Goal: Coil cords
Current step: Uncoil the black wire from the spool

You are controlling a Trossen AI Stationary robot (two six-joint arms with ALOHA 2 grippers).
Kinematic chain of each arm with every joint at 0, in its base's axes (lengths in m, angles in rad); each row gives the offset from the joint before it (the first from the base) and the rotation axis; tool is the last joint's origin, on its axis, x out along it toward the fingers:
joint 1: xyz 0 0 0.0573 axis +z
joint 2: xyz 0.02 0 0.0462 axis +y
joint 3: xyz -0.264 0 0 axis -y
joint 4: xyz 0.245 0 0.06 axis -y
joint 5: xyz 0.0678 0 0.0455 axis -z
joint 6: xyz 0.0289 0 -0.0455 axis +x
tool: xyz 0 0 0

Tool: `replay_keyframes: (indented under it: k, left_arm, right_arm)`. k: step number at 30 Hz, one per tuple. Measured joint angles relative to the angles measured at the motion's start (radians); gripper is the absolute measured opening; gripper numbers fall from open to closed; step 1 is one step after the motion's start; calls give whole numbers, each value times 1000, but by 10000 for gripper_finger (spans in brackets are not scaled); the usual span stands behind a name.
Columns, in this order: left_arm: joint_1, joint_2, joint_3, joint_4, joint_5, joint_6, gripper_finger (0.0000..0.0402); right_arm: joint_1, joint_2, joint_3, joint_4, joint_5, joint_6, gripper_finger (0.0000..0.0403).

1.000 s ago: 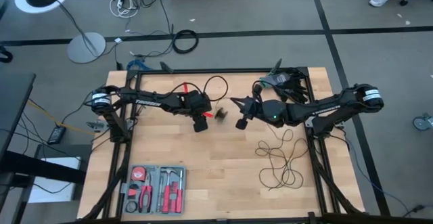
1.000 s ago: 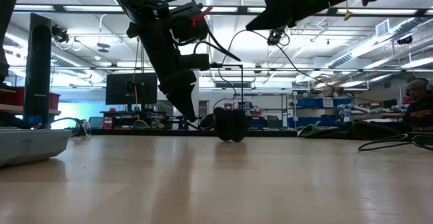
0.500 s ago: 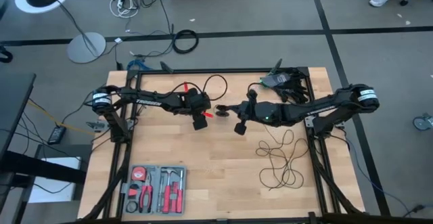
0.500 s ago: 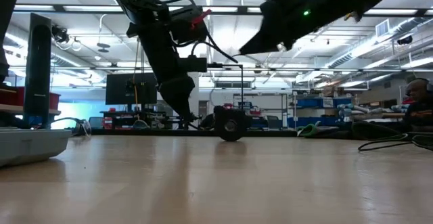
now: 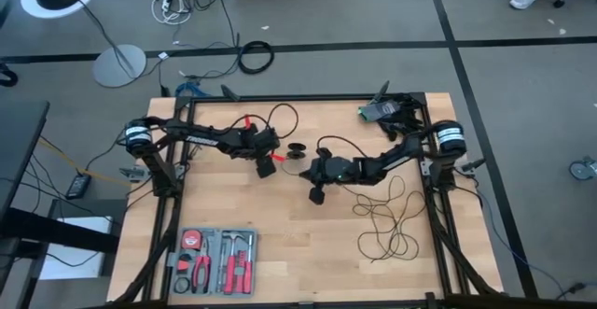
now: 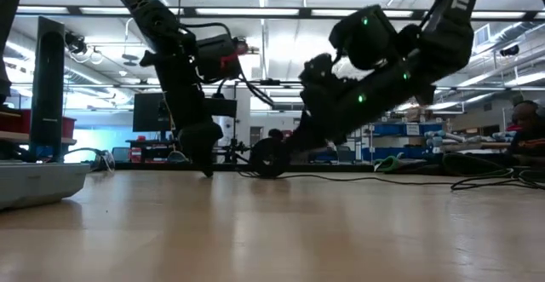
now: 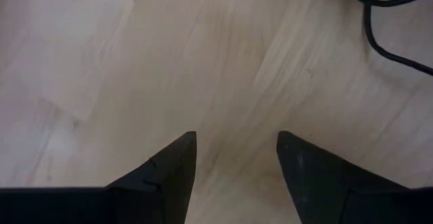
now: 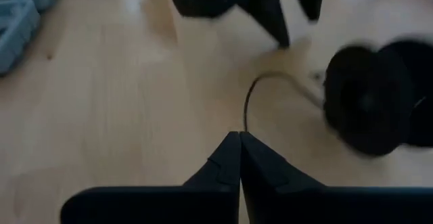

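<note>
The right end effector (image 8: 239, 137) is pinched shut on the thin black cord (image 8: 252, 92) just short of its round puck (image 5: 296, 150), which rests mid-tabletop (image 5: 280, 216). The left end effector (image 7: 235, 149) hovers half open and empty just beside it, so a pull could slip the wire free or drag the puck into the left fingers (image 7: 177, 158). The rest of the cord lies in loose loops (image 5: 382, 217) near the right edge and may knot if tugged; the tool tray (image 5: 215, 260) at the front left is well clear.
</note>
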Motion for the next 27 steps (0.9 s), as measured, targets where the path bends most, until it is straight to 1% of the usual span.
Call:
replay_keyframes:
  k: [3,5,7,10,12,14,16,17,20,27]
  left_arm:
    - [0,-6,-17,19,0,-10,213]
    - [-1,-13,-22,25,1,-13,213]
    - [0,-19,-23,25,9,-13,213]
    - [0,-35,-27,16,12,-5,213]
    - [0,-44,-28,7,12,-4,213]
    - [-1,-46,-27,16,11,-3,213]
    - [0,-46,-27,12,11,-3,213]
    - [0,-46,-27,16,10,-3,213]
    - [0,-46,-27,20,8,-2,213]
    - [0,-46,-27,22,4,17,213]
  right_arm:
    - [0,40,0,14,-4,42,20]
    - [0,42,1,2,-4,44,32]
    - [0,23,1,-24,-3,43,45]
    - [-6,-39,1,-57,6,21,66]
    - [-16,-85,3,-104,36,1,78]
    - [-30,-120,3,-147,93,-19,89]
    - [-44,-142,2,-156,139,-47,98]
    - [-52,-147,2,-155,146,-69,102]
    - [-81,-140,2,-151,144,-109,111]
    - [-130,-121,2,-150,86,-106,116]
